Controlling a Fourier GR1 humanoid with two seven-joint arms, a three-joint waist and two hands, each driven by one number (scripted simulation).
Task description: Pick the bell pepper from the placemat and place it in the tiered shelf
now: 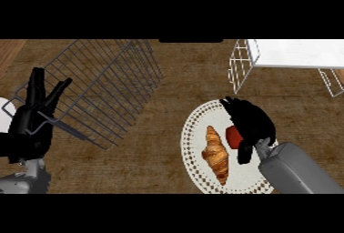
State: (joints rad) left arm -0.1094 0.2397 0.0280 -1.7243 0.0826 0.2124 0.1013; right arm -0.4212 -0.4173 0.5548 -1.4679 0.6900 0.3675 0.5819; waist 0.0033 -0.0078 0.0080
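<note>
A: Where is the bell pepper?

B: It is red, and it sits on the round white placemat on the brown desk. Only a bit of it shows. The right hand is on top of it and hides most of it.

A: Is the hand holding it?

B: The black fingers stretch out past the pepper, and the thumb hangs down beside it. I cannot tell if they really have hold of it.

A: What else is on the placemat?

B: A croissant. It lies just beside the pepper, on the left.

A: And the other hand?

B: The left hand is at the left edge. Its fingers are straight and point up. It holds nothing.

A: Where is the tiered shelf?

B: It is white, at the top right, well apart from the pepper. A grey wire basket leans at the top left, near the left hand.
</note>
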